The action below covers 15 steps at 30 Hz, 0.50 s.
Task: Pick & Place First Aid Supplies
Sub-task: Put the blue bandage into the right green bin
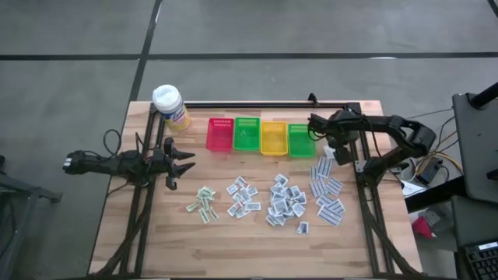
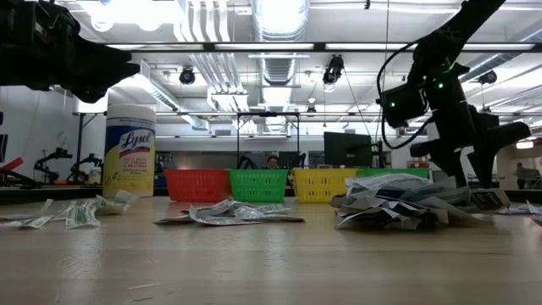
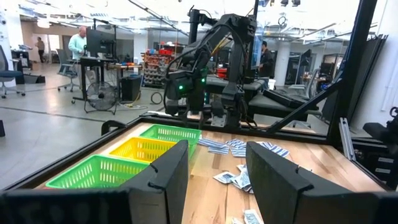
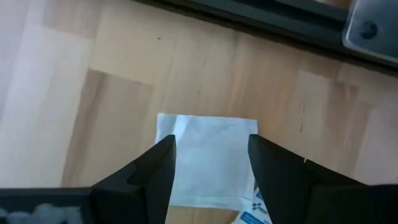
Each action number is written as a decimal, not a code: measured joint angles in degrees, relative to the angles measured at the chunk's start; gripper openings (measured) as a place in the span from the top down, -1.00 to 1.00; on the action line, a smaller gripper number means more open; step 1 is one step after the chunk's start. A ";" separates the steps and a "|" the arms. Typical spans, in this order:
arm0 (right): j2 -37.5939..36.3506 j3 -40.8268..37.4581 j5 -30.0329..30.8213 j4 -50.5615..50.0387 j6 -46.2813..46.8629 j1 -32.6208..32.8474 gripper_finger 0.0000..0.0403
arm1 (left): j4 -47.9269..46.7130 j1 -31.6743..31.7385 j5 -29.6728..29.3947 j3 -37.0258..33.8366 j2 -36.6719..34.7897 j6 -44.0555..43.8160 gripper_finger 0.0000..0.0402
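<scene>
Table (image 1: 117, 225) of pale wood, four baskets (image 1: 261, 137) along its far edge. Packets (image 1: 268, 198) scattered in clusters near those baskets. Right gripper (image 4: 211, 163) spread apart over one white packet (image 4: 208, 158); left gripper (image 1: 187, 162) parted, empty, left of clusters.

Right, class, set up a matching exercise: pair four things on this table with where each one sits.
Things:
1. yellow bottle
2. red basket
3. right gripper
4. left gripper

Places:
A. above a white packet, open
B. far left corner
C. left side, open, empty
D. left end of the basket row

Pairs: 1-B, 2-D, 3-A, 4-C
</scene>
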 joint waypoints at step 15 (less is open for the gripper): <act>-2.55 -0.37 -1.74 0.24 -28.10 0.13 0.00 | 0.00 0.00 -0.02 0.00 -0.02 0.01 0.21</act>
